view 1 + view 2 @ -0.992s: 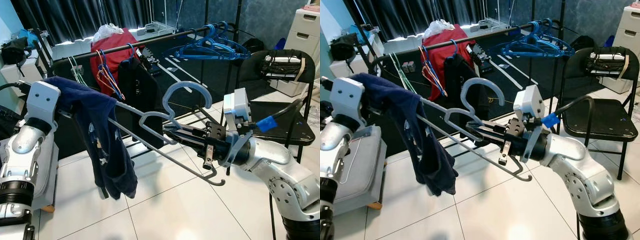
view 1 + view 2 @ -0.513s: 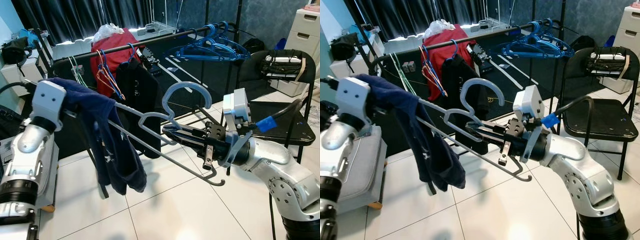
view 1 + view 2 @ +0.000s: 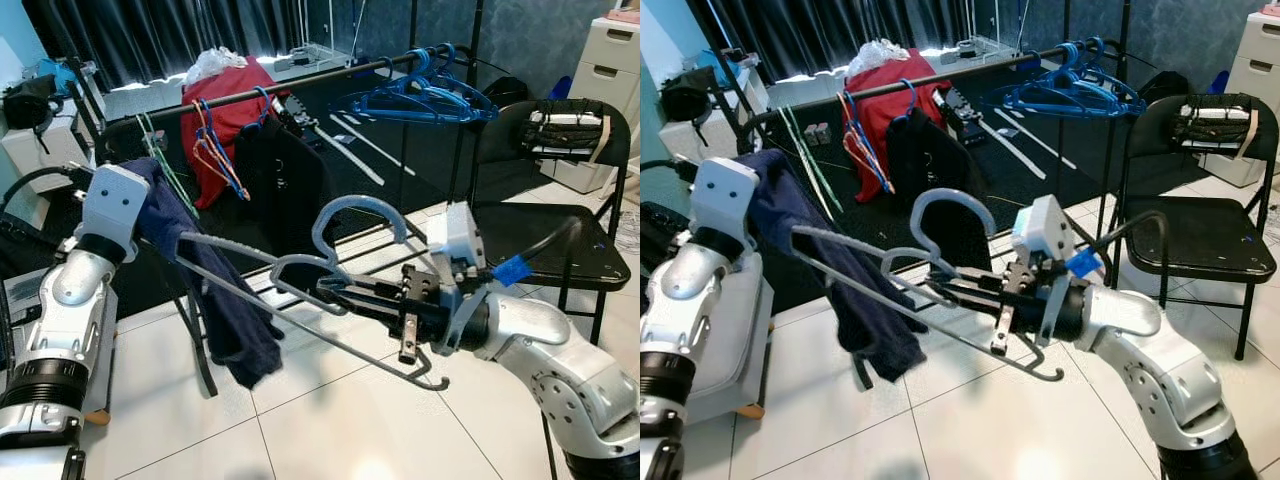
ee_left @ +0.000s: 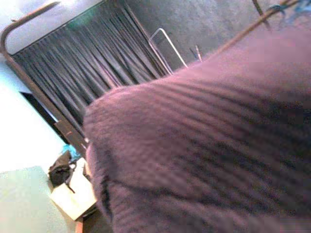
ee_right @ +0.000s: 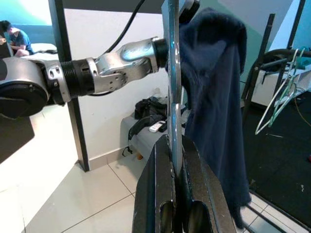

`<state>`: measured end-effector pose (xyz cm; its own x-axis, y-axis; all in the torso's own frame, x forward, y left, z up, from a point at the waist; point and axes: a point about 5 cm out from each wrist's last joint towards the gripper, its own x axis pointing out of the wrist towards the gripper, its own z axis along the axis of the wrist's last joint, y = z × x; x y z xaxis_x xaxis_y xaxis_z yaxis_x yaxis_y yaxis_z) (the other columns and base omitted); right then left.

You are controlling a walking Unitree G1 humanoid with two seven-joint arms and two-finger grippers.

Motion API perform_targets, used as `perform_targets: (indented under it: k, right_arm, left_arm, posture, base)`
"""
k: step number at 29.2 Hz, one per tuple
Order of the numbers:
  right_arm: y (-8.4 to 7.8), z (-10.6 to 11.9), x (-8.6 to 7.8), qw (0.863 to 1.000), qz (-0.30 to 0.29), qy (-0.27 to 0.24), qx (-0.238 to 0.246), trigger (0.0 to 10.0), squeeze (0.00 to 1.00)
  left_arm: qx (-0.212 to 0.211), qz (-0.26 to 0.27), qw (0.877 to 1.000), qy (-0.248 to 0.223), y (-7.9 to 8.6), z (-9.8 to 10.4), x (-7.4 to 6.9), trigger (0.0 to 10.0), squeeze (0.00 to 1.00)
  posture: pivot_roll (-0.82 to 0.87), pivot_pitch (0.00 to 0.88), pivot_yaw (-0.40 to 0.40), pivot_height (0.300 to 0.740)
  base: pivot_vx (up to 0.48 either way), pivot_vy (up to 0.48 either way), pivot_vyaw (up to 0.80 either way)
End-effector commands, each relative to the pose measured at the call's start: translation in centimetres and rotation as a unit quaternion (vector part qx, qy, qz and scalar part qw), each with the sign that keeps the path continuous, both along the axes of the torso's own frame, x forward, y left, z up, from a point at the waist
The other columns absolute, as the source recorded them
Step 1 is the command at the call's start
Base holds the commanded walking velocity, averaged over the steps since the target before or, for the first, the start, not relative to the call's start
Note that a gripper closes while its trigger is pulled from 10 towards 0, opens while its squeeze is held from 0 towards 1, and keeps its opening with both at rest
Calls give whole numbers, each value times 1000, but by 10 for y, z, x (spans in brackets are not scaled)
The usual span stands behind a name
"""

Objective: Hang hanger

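Right gripper (image 3: 335,290) fingers clamped, arm outstretched.

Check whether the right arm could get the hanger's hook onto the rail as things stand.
Probably yes: the right pincer grips the hanger, hook free, facing the rail. But the garment draped over the left pincer trails off it.

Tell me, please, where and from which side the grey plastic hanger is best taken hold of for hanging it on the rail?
Probably at the neck of the grey plastic hanger, just below its hook, coming from the robot's right, as the right tool does now, shut on it. That leaves the open hook free above to go over the black clothes rail, while the dark blue garment hangs behind the far end.
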<state>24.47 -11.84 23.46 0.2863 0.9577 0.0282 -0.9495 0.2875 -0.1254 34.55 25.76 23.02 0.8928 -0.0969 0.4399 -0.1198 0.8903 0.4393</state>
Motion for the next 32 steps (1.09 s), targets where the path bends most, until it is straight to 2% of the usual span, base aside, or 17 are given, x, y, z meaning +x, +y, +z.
perform_targets:
  k: [1, 9, 11, 12, 14, 17, 18, 22, 23, 24, 25, 26, 27, 28, 29, 31, 32]
  right_arm:
    - [4, -2, -5, 1000, 9, 2, -8, 0, 0]
    - [0, -10, -8, 999, 5, 16, -29, 0, 0]
    - [-7, -29, -16, 996, 9, 55, -76, 0, 0]
    - [-7, -29, -16, 996, 9, 55, -76, 0, 0]
    - [-19, -55, -26, 983, 7, 107, -148, 0, 0]
    - [-24, -63, -29, 978, 5, 121, -171, 0, 0]
    - [-36, -74, -25, 973, -33, 131, -190, 0, 0]
    - [-39, -75, -23, 972, -45, 131, -190, 0, 0]
    - [-44, -77, -16, 973, -80, 130, -175, 0, 0]
    - [-44, -77, -16, 973, -80, 130, -175, 0, 0]
    - [-47, -78, -9, 973, -109, 128, -158, 0, 0]
    - [-47, -78, -9, 973, -109, 128, -158, 0, 0]
    - [-50, -78, -2, 972, -142, 122, -139, 0, 0]
    - [-53, -76, 8, 971, -178, 107, -122, 0, 0]
    - [-53, -76, 8, 971, -178, 107, -122, 0, 0]
    - [-49, -58, 20, 975, -204, 72, -47, 0, 0]
    - [-49, -58, 20, 975, -204, 72, -47, 0, 0]
  left_arm:
    - [-3, 27, 999, -27, 14, 12, -3, 0, 0]
    - [-5, 60, 997, -37, 25, 18, -4, 0, 0]
    - [-2, 91, 995, -47, 38, 26, -5, 0, 0]
    - [-2, 91, 995, -47, 38, 26, -5, 0, 0]
    - [3, 129, 991, -44, 52, 28, -7, 0, 0]
    - [5, 144, 989, -41, 57, 28, -7, 0, 0]
    - [-6, 187, 982, -22, 72, 21, -11, 0, 0]
    - [-10, 197, 980, -17, 76, 19, -12, 0, 0]
    - [-21, 206, 978, 7, 77, 8, -12, 0, 0]
    - [-21, 206, 978, 7, 77, 8, -12, 0, 0]
    - [-37, 199, 979, 31, 73, -7, -12, 0, 0]
    - [-37, 199, 979, 31, 73, -7, -12, 0, 0]
    - [-57, 184, 980, 48, 65, -20, -11, 0, 0]
    - [-81, 139, 985, 57, 46, -31, -10, 0, 0]
    - [-81, 139, 985, 57, 46, -31, -10, 0, 0]
    - [-106, -24, 992, 66, -16, -41, -8, 0, 0]
    - [-106, -24, 992, 66, -16, -41, -8, 0, 0]
  posture:
    - [-116, 0, 112, 740]
    - [-116, 0, 112, 740]
    - [-124, 0, 116, 740]
    - [-124, 0, 116, 740]
    - [-124, 0, 116, 740]
    - [-124, 0, 116, 740]
    - [-127, 0, 119, 740]
    - [-127, 0, 119, 740]
    - [-127, 0, 119, 740]
    - [-127, 0, 119, 740]
    - [-120, 0, 120, 740]
    - [-120, 0, 120, 740]
    - [-115, 0, 118, 740]
    - [-108, 0, 113, 740]
    - [-108, 0, 113, 740]
    - [-96, 0, 109, 740]
    - [-96, 0, 109, 740]
  base:
    - [0, 0, 0]
    - [0, 0, 0]
    - [0, 0, 0]
    - [0, 0, 0]
    - [0, 0, 0]
    - [0, 0, 0]
    - [0, 0, 0]
    - [0, 0, 0]
    - [0, 0, 0]
    - [0, 0, 0]
    - [0, 0, 0]
    - [0, 0, 0]
    - [0, 0, 0]
    - [0, 0, 0]
    - [0, 0, 0]
    - [0, 0, 0]
    - [0, 0, 0]
